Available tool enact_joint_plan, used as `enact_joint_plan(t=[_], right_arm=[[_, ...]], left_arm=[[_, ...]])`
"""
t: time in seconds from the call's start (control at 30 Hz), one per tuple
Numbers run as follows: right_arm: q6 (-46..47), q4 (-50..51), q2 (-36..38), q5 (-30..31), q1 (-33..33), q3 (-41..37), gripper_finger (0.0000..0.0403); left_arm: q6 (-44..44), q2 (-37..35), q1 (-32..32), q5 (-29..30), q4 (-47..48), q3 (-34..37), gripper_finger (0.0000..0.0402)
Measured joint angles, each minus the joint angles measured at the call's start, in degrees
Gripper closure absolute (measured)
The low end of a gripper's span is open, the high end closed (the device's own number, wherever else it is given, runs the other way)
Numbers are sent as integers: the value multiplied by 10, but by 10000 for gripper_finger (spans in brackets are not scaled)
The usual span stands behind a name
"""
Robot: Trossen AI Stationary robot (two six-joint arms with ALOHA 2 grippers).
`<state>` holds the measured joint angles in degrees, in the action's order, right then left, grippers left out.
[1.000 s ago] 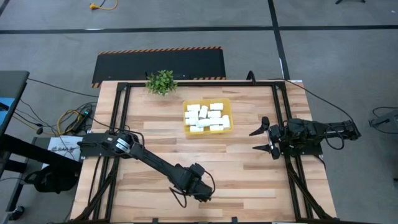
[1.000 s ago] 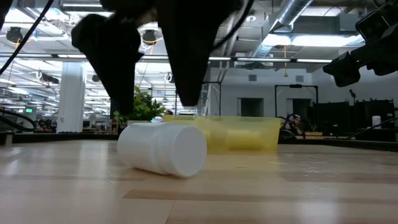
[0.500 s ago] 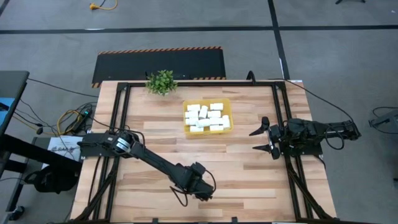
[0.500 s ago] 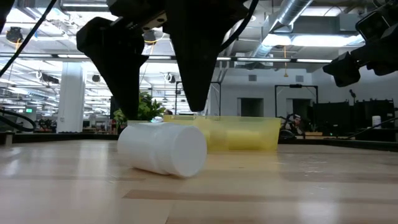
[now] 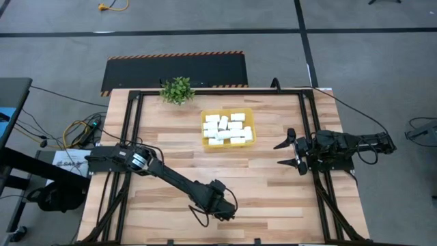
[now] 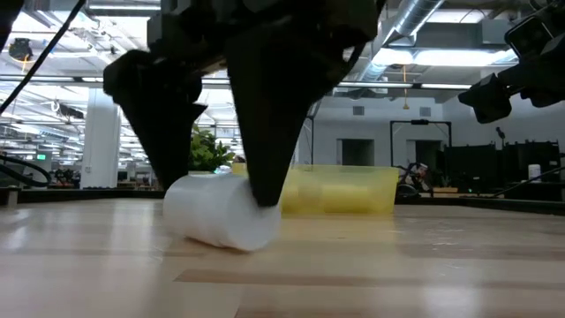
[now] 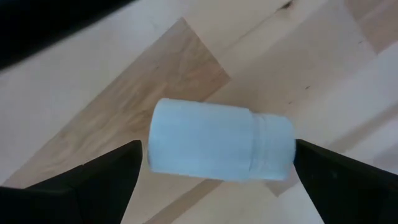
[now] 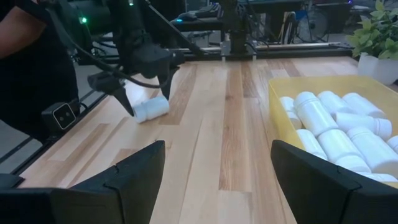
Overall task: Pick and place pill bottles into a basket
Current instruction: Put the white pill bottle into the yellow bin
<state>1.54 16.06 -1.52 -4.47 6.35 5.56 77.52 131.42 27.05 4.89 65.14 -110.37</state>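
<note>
One white pill bottle (image 7: 221, 140) lies on its side on the wood near the table's front edge; it also shows in the low view (image 6: 216, 212). My left gripper (image 7: 217, 149) is open and low over it, pointing down, one finger at the bottle's base end and one at its cap end. Several more white bottles (image 5: 225, 128) lie in the yellow basket (image 5: 227, 110) at the table's far middle. My right gripper (image 5: 290, 154) is open and empty at the table's right side. My left gripper's fingers (image 7: 99, 177) come from above and stand along the bottle, at its base end (image 7: 152, 140) and its cap end (image 7: 287, 143). The bottle lies on the table. I cannot tell whether the fingers touch it.
A small green potted plant (image 5: 177, 89) stands at the table's far left corner. A black frame rail (image 5: 130, 123) runs along the table's sides. A person in dark clothes (image 8: 31, 56) shows beyond the table's edge in the right wrist view.
My left gripper has gone down over the lying bottle; its fingertips, which were above the bottle's top, now reach down beside its two ends near the table.
</note>
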Motion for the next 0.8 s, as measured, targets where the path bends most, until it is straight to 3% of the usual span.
enact_joint_plan(t=[0.8], right_arm=[[0,1,0,0,0,0,117]], left_arm=[[-59,19,3,-11,-17,0,2]])
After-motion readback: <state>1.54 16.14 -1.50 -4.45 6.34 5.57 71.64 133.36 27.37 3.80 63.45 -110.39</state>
